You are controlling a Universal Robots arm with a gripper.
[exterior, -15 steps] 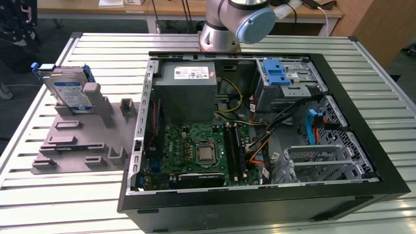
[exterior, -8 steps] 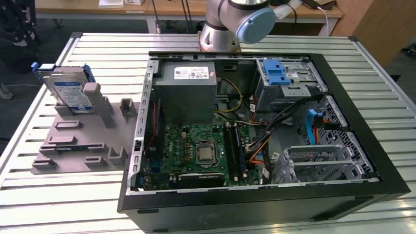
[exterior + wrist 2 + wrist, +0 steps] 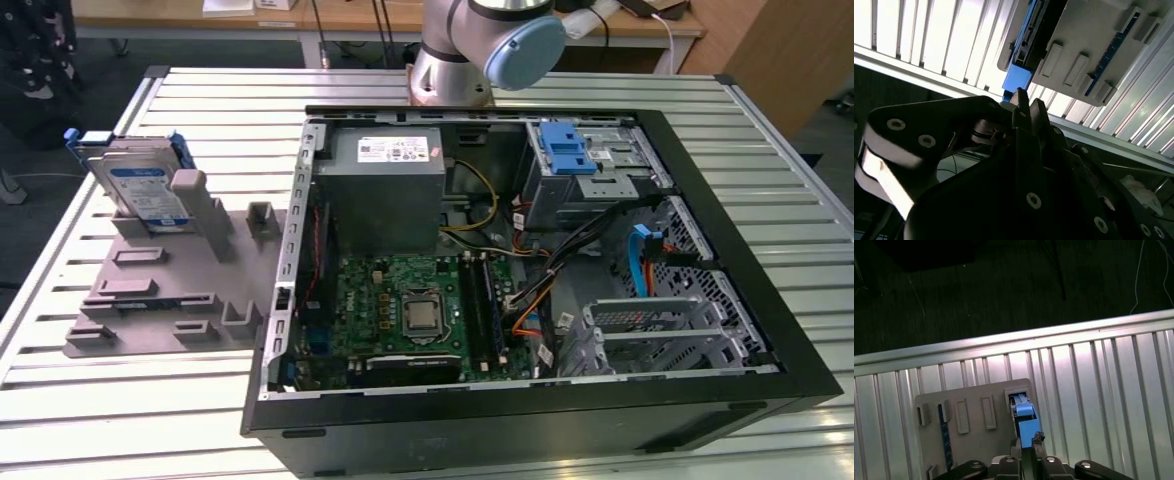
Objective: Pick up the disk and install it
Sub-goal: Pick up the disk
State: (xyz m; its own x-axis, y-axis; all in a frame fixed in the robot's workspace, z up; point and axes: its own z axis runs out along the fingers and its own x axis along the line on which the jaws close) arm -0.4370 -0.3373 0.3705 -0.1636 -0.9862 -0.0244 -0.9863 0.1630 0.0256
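Note:
The disk (image 3: pixel 140 185) stands on edge in a slot at the far end of a grey holder (image 3: pixel 174 290), at the exterior view's left, beside the open computer case (image 3: pixel 534 260). It is silver with a blue-and-white label and a blue frame. In both wrist views I look down on its blue top edge (image 3: pixel 1024 420) (image 3: pixel 1018 77). My gripper (image 3: pixel 1030 445) (image 3: pixel 1028 102) hangs above that edge, apart from it. Its fingers stand close together with nothing between them.
The holder (image 3: pixel 974 415) lies on a slatted metal table (image 3: pixel 107 400). Inside the case are a grey power supply box (image 3: pixel 387 185), a green motherboard (image 3: pixel 414 310), a drive cage with a blue latch (image 3: pixel 567 150) and a metal bay (image 3: pixel 654 330). The arm's base (image 3: pixel 461 60) stands behind the case.

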